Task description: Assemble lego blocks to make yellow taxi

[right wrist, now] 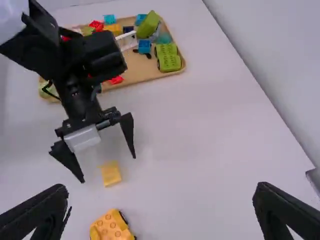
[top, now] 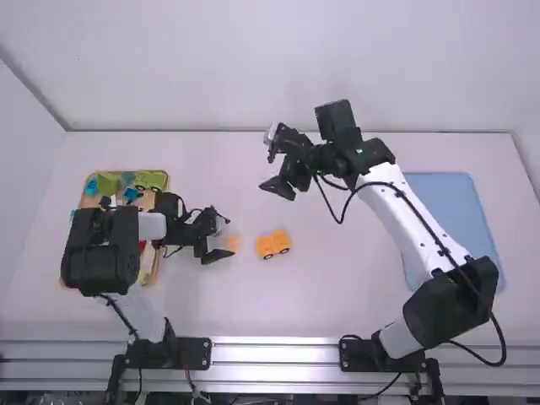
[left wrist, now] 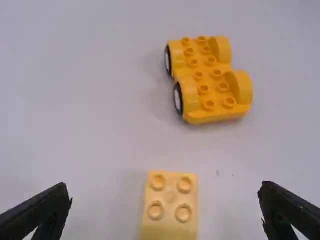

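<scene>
Likely step: picking pale yellow block (left wrist: 170,205) for fitting onto wheeled yellow base (left wrist: 212,82); early in the build, both parts unjoined on desk (top: 337,278)

Left pincer (left wrist: 165,192) wide, nothing gripped; block below and between its fingertips, studs up; base just past block from there, upright on wheels, studs up

Next, by judgement: centre left pincer over block, lower, close on its sides, lift, carry across to base, line up studs, press down square. Risk of block twisting in the grip or base rolling under the push; maybe brace base with right pincer (right wrist: 162,192)

Pose: left arm (top: 101,245) bent low over tray (right wrist: 165,75) of bricks (right wrist: 144,46), wrist angled toward the middle, tray behind left pincer

Right arm (top: 396,202) in a long reach outward past edge of blue mat (top: 451,211), elbow bent outward, wrist folded toward the middle; right pincer wide, holding nothing, raised above desk, with base lower down and nearer the arm mounts
</scene>
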Controlling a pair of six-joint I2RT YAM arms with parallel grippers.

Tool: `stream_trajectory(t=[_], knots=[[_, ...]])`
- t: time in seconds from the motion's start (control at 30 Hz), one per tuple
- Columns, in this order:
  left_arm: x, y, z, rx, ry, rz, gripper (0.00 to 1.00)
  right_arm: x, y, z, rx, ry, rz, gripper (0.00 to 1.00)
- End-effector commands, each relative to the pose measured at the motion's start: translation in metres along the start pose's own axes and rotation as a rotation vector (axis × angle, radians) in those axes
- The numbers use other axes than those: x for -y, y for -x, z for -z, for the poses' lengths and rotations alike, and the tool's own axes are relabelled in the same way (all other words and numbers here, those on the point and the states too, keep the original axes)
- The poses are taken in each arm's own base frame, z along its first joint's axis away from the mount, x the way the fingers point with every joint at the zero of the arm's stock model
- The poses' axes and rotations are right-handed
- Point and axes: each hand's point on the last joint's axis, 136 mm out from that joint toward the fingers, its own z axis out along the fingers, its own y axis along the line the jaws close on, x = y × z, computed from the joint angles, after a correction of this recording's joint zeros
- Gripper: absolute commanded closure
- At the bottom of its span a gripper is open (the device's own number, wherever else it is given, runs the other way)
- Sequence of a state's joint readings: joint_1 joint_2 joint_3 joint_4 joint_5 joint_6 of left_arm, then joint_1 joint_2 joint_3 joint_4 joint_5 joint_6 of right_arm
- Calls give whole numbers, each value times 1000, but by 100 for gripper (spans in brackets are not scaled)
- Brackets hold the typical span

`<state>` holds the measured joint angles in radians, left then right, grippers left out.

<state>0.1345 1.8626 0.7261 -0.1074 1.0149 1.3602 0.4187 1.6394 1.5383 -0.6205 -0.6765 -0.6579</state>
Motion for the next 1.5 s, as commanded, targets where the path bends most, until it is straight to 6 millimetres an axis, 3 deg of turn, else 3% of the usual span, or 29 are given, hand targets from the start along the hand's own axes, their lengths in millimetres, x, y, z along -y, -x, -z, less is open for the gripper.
stream_trajectory(t=[0.0, 0.13, 0.23, 0.37, 0.5, 0.6, 0.9, 0.97, 1.03, 1.13, 1.2, 1.37, 1.4, 1.47], knots=[[5, -5, -4, 39, -17, -3, 1, -3, 18, 11, 32, -13, 29, 1], [6, -9, -8, 43, -23, -3, 7, -9, 20, 8, 30, 3, 36, 1], [4, -10, -8, 40, -16, -22, 25, -11, 21, 6, 28, 2, 44, 1], [2, -10, -8, 40, -10, -29, 31, -15, 22, 4, 24, 11, 97, 1], [4, -9, -10, 40, -19, -29, 55, -14, 22, 4, 25, 9, 103, 1], [4, -10, -11, 34, -20, -43, 62, -14, 22, 4, 25, 9, 103, 1], [1, -15, -9, 7, -8, -28, 64, -8, 13, 9, 5, -4, 76, 1], [2, -18, -9, -13, -10, -21, 36, -3, 7, 11, -14, -21, 61, 1], [5, -21, -11, -35, -17, -17, 32, -1, 4, 14, -20, -20, 48, 1], [5, -23, -10, -43, -18, -6, 34, 2, 0, 17, -25, -25, 33, 1], [5, -23, -10, -45, -18, -9, 42, 3, -1, 18, -26, -28, 28, 1], [5, -25, -12, -65, -17, -20, 48, 3, -1, 18, -27, -26, 29, 1], [5, -29, -12, -85, -17, -18, 56, 2, -1, 17, -27, -24, 30, 1], [8, -27, -15, -87, -29, -24, 58, -1, 1, 16, -27, -17, 35, 1]])
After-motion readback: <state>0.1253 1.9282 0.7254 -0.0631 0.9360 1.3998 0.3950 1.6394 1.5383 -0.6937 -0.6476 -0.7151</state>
